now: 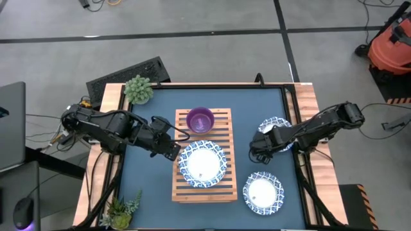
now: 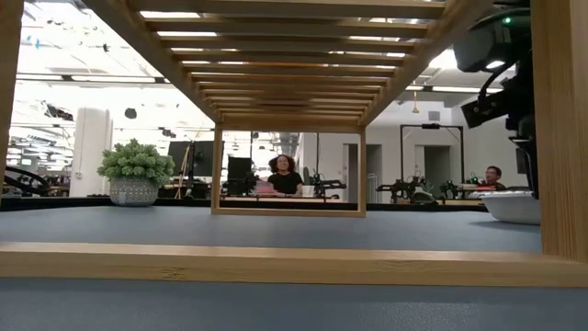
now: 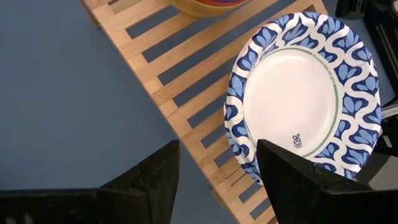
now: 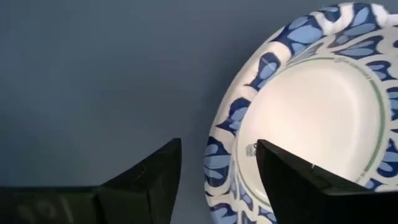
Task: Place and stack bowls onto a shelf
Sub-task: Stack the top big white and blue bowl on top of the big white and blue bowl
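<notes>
Blue-rimmed dish [image 1: 203,165] sits on the slatted wood shelf [image 1: 225,122] near the purple bowl [image 1: 200,119]; left gripper [image 1: 172,151] open beside it, right gripper [image 1: 257,150] open over another dish [image 1: 275,124].

The high view looks straight down on the table [image 1: 148,186]. The low view peers level under the shelf [image 2: 294,262]. Both wrist views sit close above patterned dishes.

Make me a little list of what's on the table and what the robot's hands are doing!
shelf: wooden rack mid-table
on shelf: purple bowl, blue-rimmed dish
on table: two more dishes, one by the right hand, one nearer the front
plants: two, on the left edge
left hand: open, at the shelf dish's rim
right hand: open, over the rim of a table dish
</notes>
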Tool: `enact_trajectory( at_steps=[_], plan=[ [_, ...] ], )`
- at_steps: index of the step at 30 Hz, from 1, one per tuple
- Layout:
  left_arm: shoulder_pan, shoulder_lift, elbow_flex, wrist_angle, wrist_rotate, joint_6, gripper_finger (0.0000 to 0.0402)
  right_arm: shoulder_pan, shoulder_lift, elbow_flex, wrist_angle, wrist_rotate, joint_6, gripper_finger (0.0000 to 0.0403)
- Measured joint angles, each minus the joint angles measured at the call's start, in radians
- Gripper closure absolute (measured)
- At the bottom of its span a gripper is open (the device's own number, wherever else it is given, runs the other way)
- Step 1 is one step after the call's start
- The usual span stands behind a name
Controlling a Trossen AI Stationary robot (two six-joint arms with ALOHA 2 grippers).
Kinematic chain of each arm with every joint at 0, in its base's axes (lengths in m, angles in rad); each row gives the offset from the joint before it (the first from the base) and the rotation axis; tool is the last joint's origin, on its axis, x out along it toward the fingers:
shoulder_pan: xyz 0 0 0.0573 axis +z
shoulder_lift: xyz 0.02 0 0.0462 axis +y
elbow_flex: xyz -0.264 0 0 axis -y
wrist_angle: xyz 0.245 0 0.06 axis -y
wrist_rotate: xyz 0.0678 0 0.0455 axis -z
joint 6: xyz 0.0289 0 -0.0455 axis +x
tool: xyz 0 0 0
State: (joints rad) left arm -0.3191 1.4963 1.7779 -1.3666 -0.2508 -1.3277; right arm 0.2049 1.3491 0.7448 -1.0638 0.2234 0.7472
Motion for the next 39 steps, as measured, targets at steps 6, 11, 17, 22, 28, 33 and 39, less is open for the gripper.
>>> enact_trajectory(
  at_steps=[6,11,17,22,28,33,39],
  plan=[
    [0.000,0.000,0.000,0.001,0.000,0.000,0.0205,-0.006,0.051,0.000,-0.003,0.006,-0.037,0.0155],
    [0.000,0.000,0.000,0.005,0.000,0.000,0.0205,-0.006,0.097,0.000,-0.015,0.006,-0.037,0.0196],
    [0.000,0.000,0.000,0.011,-0.002,0.000,0.0205,-0.006,0.108,0.000,-0.036,0.009,-0.022,0.0316],
    [0.000,0.000,0.000,0.035,-0.025,0.002,0.0205,-0.003,0.065,0.016,-0.051,0.016,-0.022,0.0383],
    [0.000,0.000,0.000,0.050,-0.030,-0.002,0.0205,-0.003,-0.003,0.138,-0.188,0.109,-0.023,0.0376],
    [0.000,0.000,0.000,0.056,-0.043,-0.014,0.0205,0.006,-0.055,0.302,-0.321,0.228,-0.059,0.0382],
    [0.000,0.000,0.000,0.159,-0.049,-0.019,0.0205,0.046,-0.080,0.529,-0.395,0.363,-0.220,0.0382]
  ],
)
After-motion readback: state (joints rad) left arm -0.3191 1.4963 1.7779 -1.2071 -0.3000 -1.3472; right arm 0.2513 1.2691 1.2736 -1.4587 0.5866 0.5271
